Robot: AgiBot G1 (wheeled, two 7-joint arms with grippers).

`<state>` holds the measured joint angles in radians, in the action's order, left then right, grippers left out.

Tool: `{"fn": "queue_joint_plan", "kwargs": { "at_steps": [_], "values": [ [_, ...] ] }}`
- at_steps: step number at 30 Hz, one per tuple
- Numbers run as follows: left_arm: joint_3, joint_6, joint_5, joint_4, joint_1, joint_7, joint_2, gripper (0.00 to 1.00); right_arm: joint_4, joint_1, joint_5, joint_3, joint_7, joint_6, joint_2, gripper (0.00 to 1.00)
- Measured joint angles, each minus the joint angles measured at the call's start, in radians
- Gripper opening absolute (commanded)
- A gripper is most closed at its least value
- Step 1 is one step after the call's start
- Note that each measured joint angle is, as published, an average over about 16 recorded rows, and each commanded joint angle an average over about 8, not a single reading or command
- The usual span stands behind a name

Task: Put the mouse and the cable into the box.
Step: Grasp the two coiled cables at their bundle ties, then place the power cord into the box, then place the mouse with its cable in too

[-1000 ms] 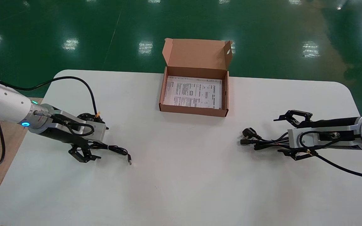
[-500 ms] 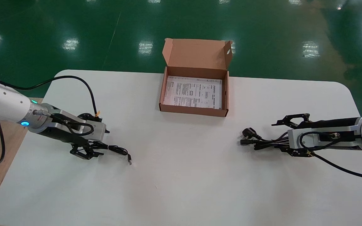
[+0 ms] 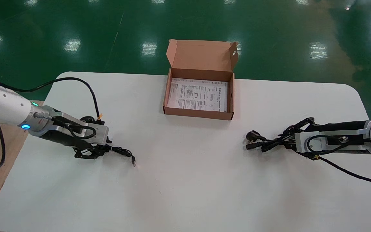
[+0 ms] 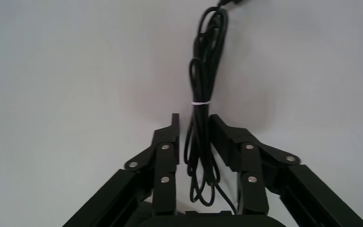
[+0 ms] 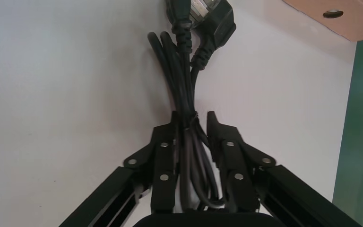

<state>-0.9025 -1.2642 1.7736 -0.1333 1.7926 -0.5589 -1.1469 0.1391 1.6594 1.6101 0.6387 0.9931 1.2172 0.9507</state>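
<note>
In the head view, an open brown cardboard box (image 3: 198, 113) lined with a printed sheet (image 3: 198, 95) is seen at the far middle of a smooth white table (image 3: 185, 193). At the table's left, the left gripper (image 3: 90, 154) is laid low over a thin USB cable (image 3: 122, 150); at the right, a thick, rubbery power cable (image 3: 267, 145) is being closed on by the right gripper (image 3: 288, 141), well apart from the box. In the left wrist view, the coiled thin bundle, bound by a white tie (image 4: 200, 102), is flanked by matte black fingers (image 4: 166, 146) drawn close, a sliver of table being left beside one pad. In the right wrist view, the folded power cable lies loosely between both fingers (image 5: 227, 146).
</note>
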Motion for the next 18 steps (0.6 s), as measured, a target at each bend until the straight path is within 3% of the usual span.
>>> {"fn": "queue_joint_plan", "kwargs": {
  "at_steps": [9,18],
  "values": [
    [0.001,-0.013,-0.002,-0.009,0.016,0.001,0.004,0.00,0.009,0.009,-0.006,-0.004,0.005,0.006,-0.009,0.00],
    [0.018,-0.032,-0.014,-0.088,0.118,0.024,0.053,0.00,0.057,0.064,-0.040,-0.032,0.008,-0.021,-0.007,0.00]
  ]
}}
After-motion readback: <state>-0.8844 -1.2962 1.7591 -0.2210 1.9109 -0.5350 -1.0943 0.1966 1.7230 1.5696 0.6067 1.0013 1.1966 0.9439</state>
